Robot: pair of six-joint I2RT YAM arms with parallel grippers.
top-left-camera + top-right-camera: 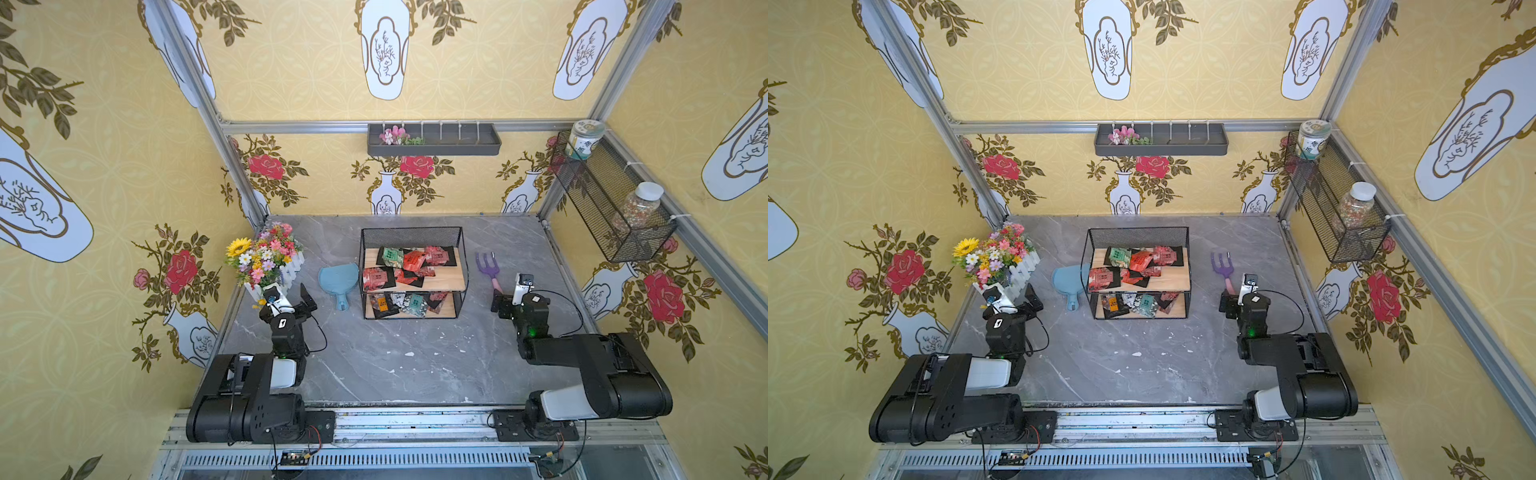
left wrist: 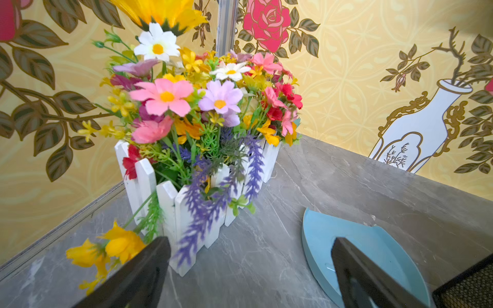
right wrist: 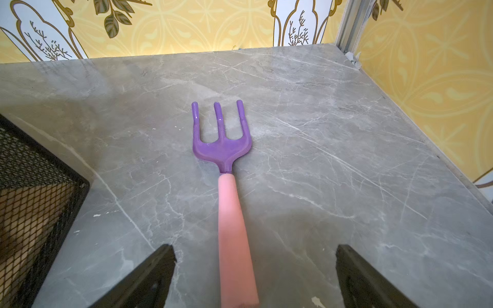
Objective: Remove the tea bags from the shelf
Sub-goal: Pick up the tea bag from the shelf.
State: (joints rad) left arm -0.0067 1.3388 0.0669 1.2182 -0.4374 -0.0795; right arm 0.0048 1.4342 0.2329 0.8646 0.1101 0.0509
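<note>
Found the left gripper [image 2: 250,241] and the right gripper [image 3: 253,248] both spread wide and empty, with the tea bags [image 1: 409,266] heaped overlapping on both boards of the shelf [image 1: 415,232], off to the inner side of each pair of jaws and straight ahead of neither. Judged a wrong catch likely, with the fork [image 3: 222,149] handle lying right between the right jaws and the flowers [image 1: 262,257] and blue scoop [image 1: 338,278] ahead of the left ones. Feared also snagging a finger on the wire frame and dragging the shelf, or pinching two bags together.
</note>
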